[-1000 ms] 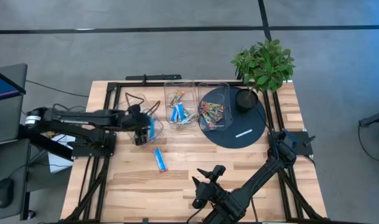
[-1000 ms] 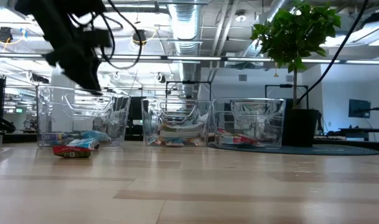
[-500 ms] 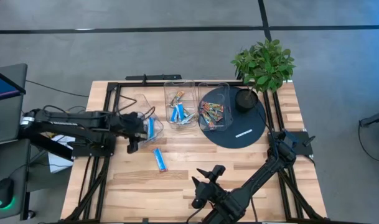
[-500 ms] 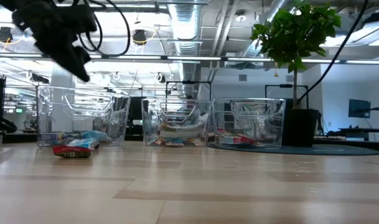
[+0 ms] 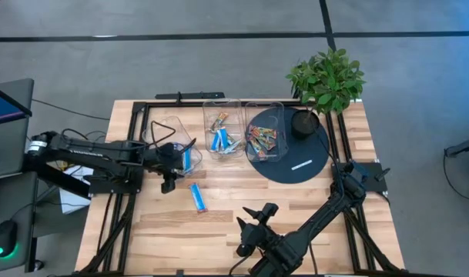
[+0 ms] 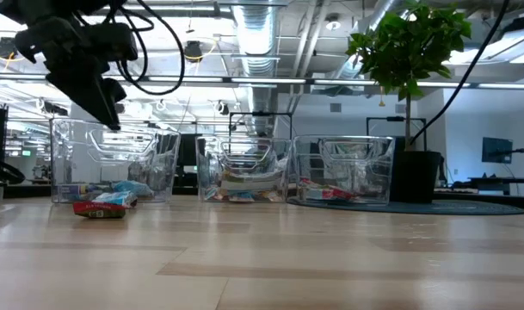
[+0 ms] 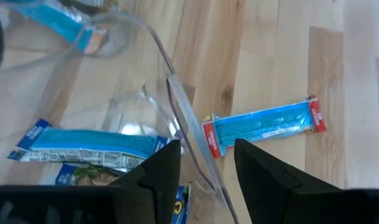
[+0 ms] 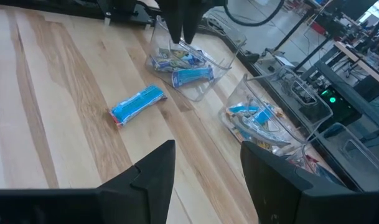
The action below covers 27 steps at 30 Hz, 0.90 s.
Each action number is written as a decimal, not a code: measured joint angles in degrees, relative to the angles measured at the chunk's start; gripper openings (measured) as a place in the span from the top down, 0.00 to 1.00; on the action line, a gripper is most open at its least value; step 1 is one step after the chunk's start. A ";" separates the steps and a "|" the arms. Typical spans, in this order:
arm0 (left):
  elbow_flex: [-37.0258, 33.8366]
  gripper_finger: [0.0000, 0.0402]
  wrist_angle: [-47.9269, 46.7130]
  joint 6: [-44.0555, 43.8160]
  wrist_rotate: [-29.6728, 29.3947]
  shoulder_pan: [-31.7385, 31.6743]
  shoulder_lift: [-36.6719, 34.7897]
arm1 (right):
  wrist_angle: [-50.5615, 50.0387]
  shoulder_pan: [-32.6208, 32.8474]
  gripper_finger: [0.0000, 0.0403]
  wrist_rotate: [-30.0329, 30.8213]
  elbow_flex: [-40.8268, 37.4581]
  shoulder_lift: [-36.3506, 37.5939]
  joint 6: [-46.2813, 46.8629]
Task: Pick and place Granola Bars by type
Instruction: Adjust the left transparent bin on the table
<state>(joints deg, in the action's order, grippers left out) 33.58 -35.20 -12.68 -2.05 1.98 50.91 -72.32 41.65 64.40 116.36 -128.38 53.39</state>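
A: Where does the left gripper [image 5: 170, 159] hover?
B: Spread and empty, over the left bin [image 5: 166, 128]; a blue bar [image 5: 198, 197] lies loose nearby.
A: Risk?
B: Descending carelessly, fingers could clip the bin wall.

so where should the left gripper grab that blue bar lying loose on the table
Grip the blue bar across its narrow middle, coming straight down from above. It lies flat on the wood, clear of the bin, so both long edges are open to the left gripper.
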 joint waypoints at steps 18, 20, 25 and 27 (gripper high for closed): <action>0.02 0.85 -0.23 5.37 -0.53 -0.04 12.17 | -0.01 0.04 0.56 -0.04 0.00 0.00 0.00; 0.02 0.89 -0.22 6.59 -0.11 -0.02 12.53 | -0.01 0.04 0.56 -0.04 0.00 0.00 0.00; 0.02 0.98 -0.01 9.30 -0.25 0.00 12.60 | -0.01 0.04 0.56 -0.07 0.00 0.00 0.00; 0.02 0.99 0.04 9.70 -1.02 -0.01 12.60 | -0.03 0.04 0.56 -0.07 0.00 0.00 0.00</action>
<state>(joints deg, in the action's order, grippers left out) 33.61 -35.16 -2.97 -3.07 1.97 63.51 -72.35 41.69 64.34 116.36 -128.38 53.39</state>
